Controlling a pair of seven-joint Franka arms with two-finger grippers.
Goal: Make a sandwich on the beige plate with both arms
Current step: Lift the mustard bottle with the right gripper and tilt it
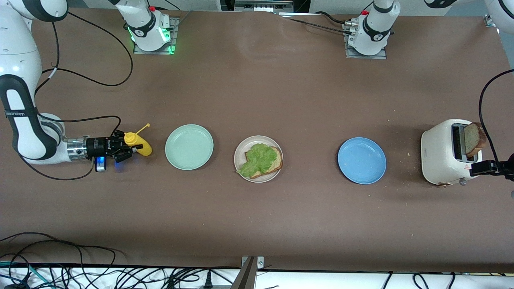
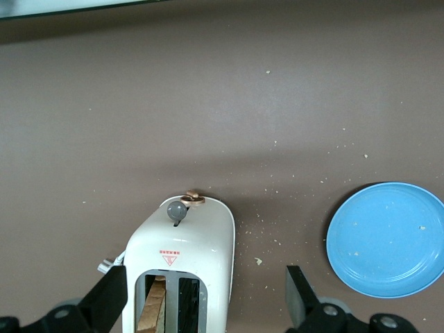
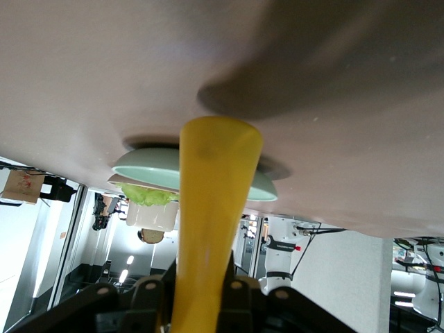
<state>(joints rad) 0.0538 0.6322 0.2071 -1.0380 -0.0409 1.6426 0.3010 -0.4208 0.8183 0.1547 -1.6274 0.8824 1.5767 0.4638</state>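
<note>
The beige plate (image 1: pixel 240 151) sits mid-counter, between a mint-green plate (image 1: pixel 189 146) toward the right arm's end and a blue plate (image 1: pixel 362 160) toward the left arm's end. On it lies one bread slice (image 1: pixel 275 162) with a ruffled lettuce leaf (image 1: pixel 259 159) laid over it; no top slice is present, so the sandwich is judged roughly half built. The second bread slice (image 1: pixel 475 139) stands upright in a slot of the white toaster (image 1: pixel 443 152) at the left arm's end of the counter, raised well clear of the slot, presumably so it can be pinched from above. The left claw (image 2: pixel 206 297) hangs over the toaster with its fingers spread wide to either side of the toaster body and holding nothing; this placement is consistent with an approach to the raised slice. The right claw (image 1: pixel 120 149) is low at the right arm's end of the counter, beside the mint-green plate, with its fingers drawn in around a yellow squeeze bottle (image 1: pixel 138 144). The right wrist view shows the bottle's body running straight out from between the fingers, gripped at its narrower end, the likely purpose being to carry a condiment to the open sandwich. Whether the grip is fully firm cannot be confirmed. Crumbs lie scattered on the counter (image 1: pixel 257 92) between toaster and blue plate.
</note>
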